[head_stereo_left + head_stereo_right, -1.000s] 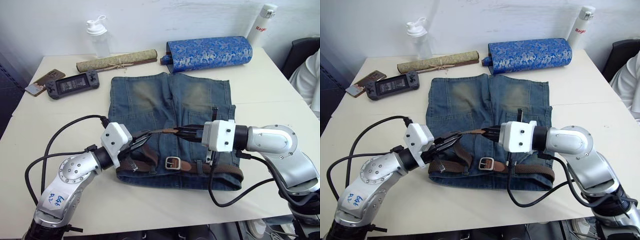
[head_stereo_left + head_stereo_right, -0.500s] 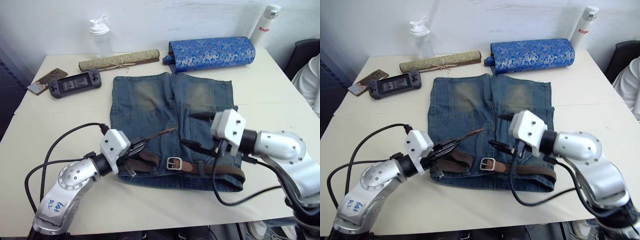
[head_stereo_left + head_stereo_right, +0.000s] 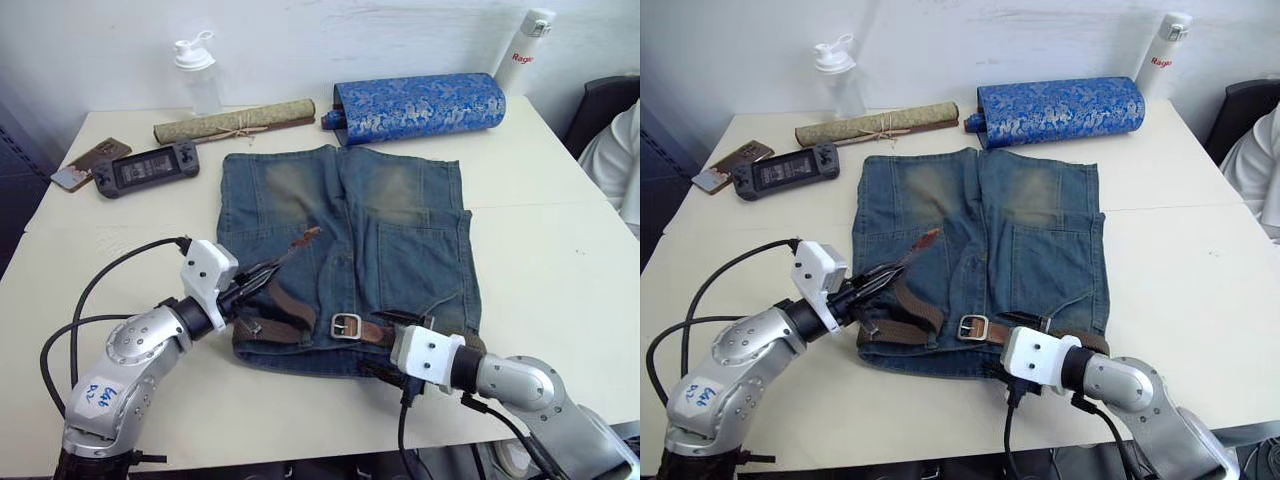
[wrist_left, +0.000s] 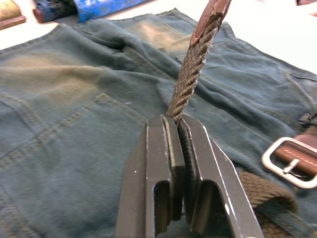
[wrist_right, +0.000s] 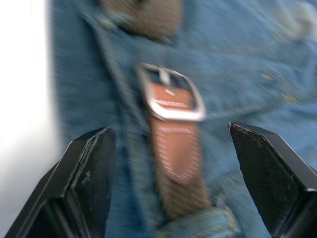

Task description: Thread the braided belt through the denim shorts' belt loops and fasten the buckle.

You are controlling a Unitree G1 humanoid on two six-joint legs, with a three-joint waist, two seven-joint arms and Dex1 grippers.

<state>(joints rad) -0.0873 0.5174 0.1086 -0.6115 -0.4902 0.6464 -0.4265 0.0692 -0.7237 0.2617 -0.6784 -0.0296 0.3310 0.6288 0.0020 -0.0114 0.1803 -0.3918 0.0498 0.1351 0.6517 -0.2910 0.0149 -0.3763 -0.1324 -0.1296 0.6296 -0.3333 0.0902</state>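
1. Broadly, a pale cream rectangular table [image 3: 560, 250] carries everything, with the faded blue denim shorts [image 3: 400, 240] spread flat at its middle, legs pointing toward the far wall and waistband at the near edge.
2. Behind the shorts' legs lies a blue patterned brocade roll [image 3: 420, 105], and to its left a slim olive fabric scroll tied with string [image 3: 235, 122].
3. Along the waistband runs the long brown woven braided belt [image 3: 440, 340], passing under the short blue denim belt loops [image 3: 398, 332]; its free end rises off the left part of the shorts, tipped by a tan leather tab [image 3: 303, 238].
4. Clamped tight on that raised woven end is the left gripper [image 4: 178, 148], its two black fingers pressed together around the strap just below the tab.
5. Near the table's front edge sits the right gripper [image 5: 171, 148], fingers spread wide and empty, pointing over the waistband on either side of the buckle.
6. A dark handheld game console [image 3: 145, 168] rests at the far left, a clear plastic shaker bottle [image 3: 197, 75] behind it, and a white flask with red lettering [image 3: 525, 40] at the far right.
7. Smallest, the silver metal frame buckle [image 5: 171, 94] lies flat at the waistband's centre, joined to a brown leather tab [image 5: 176, 148].
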